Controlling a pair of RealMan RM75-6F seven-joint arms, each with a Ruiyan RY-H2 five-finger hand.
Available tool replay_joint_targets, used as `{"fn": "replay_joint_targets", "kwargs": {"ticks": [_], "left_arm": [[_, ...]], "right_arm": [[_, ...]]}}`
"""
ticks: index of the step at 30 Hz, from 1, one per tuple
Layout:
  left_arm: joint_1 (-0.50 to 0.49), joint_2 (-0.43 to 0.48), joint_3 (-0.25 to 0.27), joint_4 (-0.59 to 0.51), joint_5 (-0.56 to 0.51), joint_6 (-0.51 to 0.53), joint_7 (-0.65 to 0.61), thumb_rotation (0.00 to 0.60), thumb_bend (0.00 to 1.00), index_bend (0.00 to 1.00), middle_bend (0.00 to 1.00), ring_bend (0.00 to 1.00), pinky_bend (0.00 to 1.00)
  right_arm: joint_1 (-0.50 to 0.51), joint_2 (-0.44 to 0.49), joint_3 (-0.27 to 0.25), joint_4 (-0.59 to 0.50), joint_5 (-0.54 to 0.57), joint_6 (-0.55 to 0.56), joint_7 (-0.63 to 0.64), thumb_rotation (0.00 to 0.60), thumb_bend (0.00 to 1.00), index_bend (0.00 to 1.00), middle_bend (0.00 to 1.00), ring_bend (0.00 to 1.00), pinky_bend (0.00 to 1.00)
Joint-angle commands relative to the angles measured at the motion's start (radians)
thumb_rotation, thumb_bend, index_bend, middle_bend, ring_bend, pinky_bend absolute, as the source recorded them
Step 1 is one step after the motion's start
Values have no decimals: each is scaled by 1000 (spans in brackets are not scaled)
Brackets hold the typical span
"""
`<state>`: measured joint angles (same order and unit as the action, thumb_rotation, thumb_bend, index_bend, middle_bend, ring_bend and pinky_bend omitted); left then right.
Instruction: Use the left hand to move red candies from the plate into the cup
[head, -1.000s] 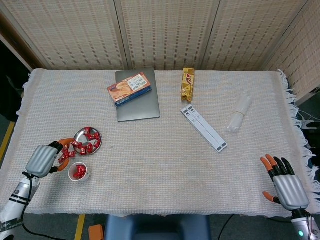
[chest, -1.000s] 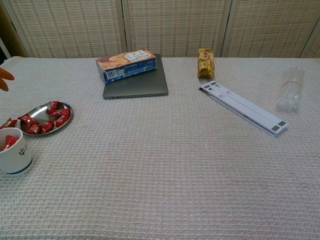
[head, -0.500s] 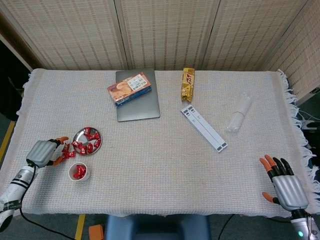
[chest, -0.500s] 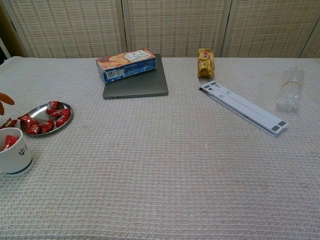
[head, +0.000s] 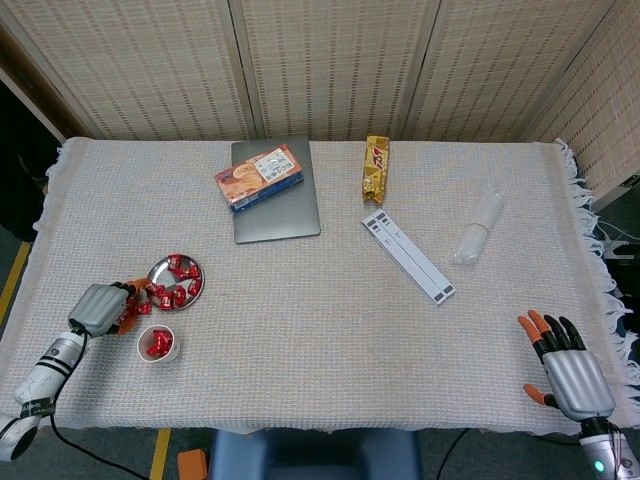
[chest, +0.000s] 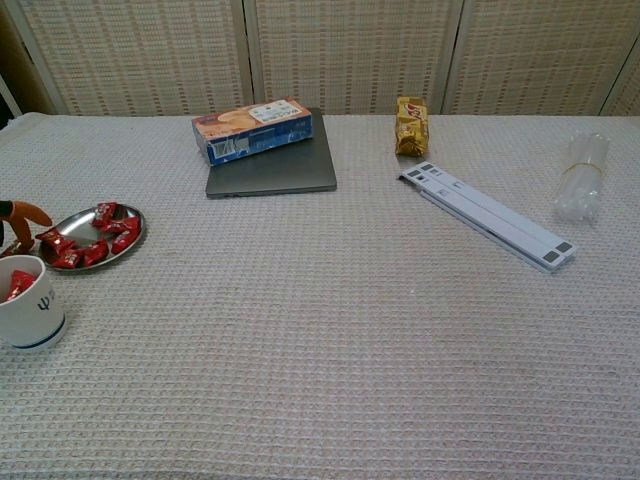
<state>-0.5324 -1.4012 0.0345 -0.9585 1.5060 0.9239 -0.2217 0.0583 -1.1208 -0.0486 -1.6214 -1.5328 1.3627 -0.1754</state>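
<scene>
The left hand (head: 100, 307) lies low at the near left of the desk (head: 320, 330), its orange-tipped fingers (chest: 24, 214) reaching onto the left rim of the small metal plate (head: 192, 270). A bit of red shows by the fingertips in the head view, but I cannot tell whether the hand has hold of a candy or is only touching the pile. The red candies (head: 172, 289) lie heaped in the plate, wrapped and shiny. Just in front of the plate, near the hand, stands the white cup (head: 158, 343) with a dark band at its base; some red candies already lie inside it.

The right hand (head: 568, 368) hovers over the near right corner of the desk, fingers spread apart and holding nothing.

Further back, a grey laptop (head: 278, 207) lies closed with a blue and orange biscuit box (head: 258, 177) on top of its left part. To its right lies a yellow snack packet (head: 375, 168), then a long white flat stand (head: 407, 255) set at a slant, and well to the right a clear plastic bundle (head: 477, 227). A woven pale cloth covers the whole desk
</scene>
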Motion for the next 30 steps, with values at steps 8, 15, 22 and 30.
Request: {"fn": "replay_joint_targets", "kwargs": {"ticks": [8,15,22,30], "left_arm": [[-3,-24,-11,6,-57,-46,165,600,343,319,295,371,988],[3,-44,-13,23,-66,-36,217,600,341,377,349,414,997],[3,-70,-10,51,-57,-25,230,600,342,411,408,462,1000],[7,-101,-10,86,-48,-4,229,600,368,502,488,516,1000]], "right_arm": [[0,2,-1,-1,-1,2,4,600,64,0,0,0,0],[0,2,-1,-1,-1,0,4,600,64,0,0,0,0],[1,2,-1,-2,1,-1,2,600,63,0,0,0,0],[1,3,-1,-2,2,0,4,600,64,0,0,0,0]]}}
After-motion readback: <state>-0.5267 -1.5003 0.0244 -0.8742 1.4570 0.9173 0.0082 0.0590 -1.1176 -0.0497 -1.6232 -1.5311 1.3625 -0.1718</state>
